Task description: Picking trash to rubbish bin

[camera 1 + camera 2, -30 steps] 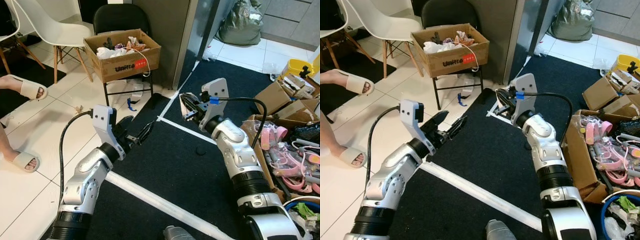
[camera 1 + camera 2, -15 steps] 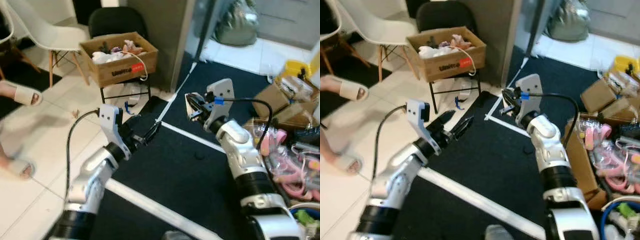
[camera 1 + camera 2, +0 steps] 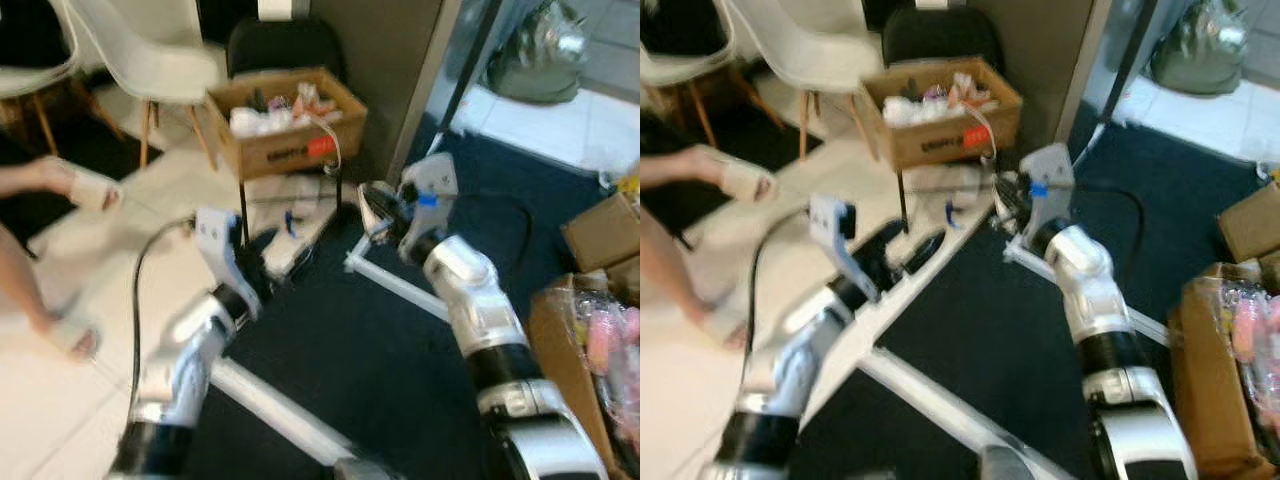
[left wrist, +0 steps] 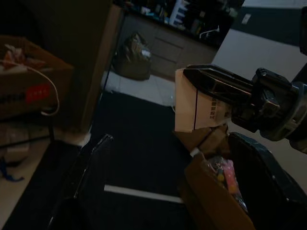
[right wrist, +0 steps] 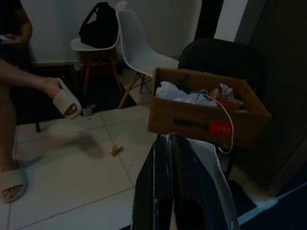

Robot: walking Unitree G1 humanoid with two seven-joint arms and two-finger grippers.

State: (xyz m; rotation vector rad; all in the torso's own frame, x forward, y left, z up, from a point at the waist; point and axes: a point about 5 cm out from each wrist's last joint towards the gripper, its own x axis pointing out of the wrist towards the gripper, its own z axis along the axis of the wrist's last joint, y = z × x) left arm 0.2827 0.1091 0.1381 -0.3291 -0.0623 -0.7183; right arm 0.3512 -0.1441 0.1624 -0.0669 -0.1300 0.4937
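Observation:
A cardboard box (image 3: 285, 120) full of trash sits on a black chair (image 3: 285, 45) ahead; it serves as the rubbish bin. My right gripper (image 3: 372, 208) is raised just right of it, shut on a small white carton (image 4: 199, 108). In the right wrist view the shut fingers (image 5: 165, 187) point toward the box (image 5: 204, 112), with the pale carton (image 5: 211, 163) beside them. My left gripper (image 3: 910, 248) is held out low in front of the chair, open with nothing in it. The head views are blurred.
A person's sandalled foot (image 3: 85, 185) and leg are at the left, by a white chair (image 3: 150, 55). A dark pillar (image 3: 385, 70) stands right of the bin. An open carton of pink items (image 3: 590, 350) lies right. White tape lines (image 3: 270, 415) cross the dark carpet.
The camera has moved: the box on the chair now appears nearer and further right. Both arms keep about the same pose, and the right gripper still holds the carton.

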